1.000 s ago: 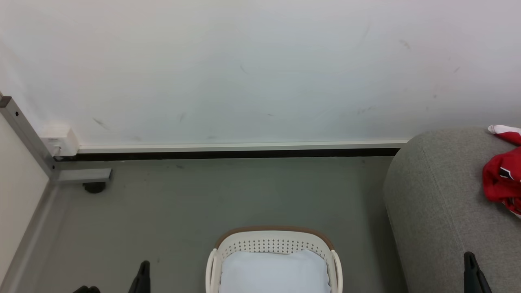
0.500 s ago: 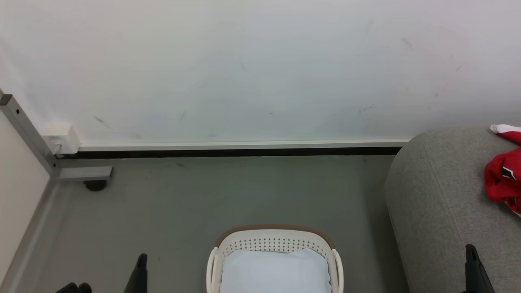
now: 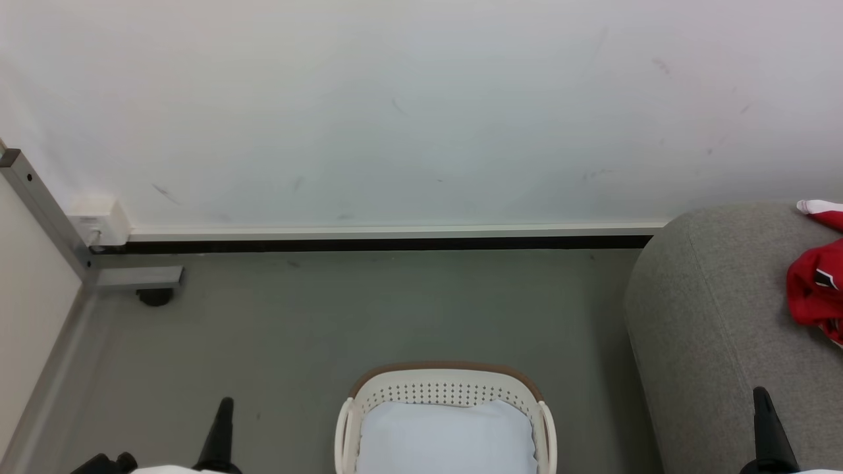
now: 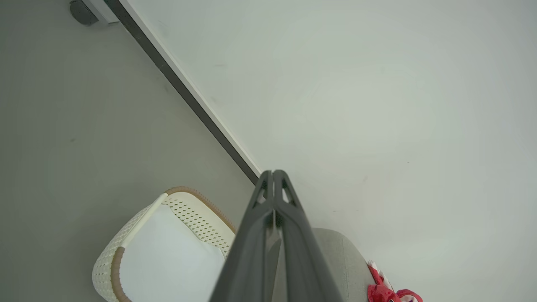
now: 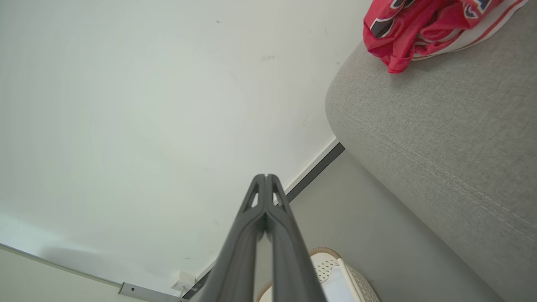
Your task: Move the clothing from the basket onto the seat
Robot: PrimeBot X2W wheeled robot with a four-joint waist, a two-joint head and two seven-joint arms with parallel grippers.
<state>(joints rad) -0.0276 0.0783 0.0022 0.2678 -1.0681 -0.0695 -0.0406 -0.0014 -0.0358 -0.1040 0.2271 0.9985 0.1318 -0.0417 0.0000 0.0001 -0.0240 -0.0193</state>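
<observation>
Bright red fabric garments (image 3: pixel 813 296): lying on grey upholstered sofa (image 3: pixel 711 329)
Left end effector (image 4: pixel 273 174): closed, empty
Right end effector (image 5: pixel 266 177): closed, empty

Plain room: grey sofa (image 3: pixel 711 316), laundry basket (image 3: pixel 448 370)

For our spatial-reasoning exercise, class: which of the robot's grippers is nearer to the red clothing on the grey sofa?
Right. In the head view the right gripper shows against the sofa, below the clothing; the left gripper is beyond the basket, against the floor.
</observation>
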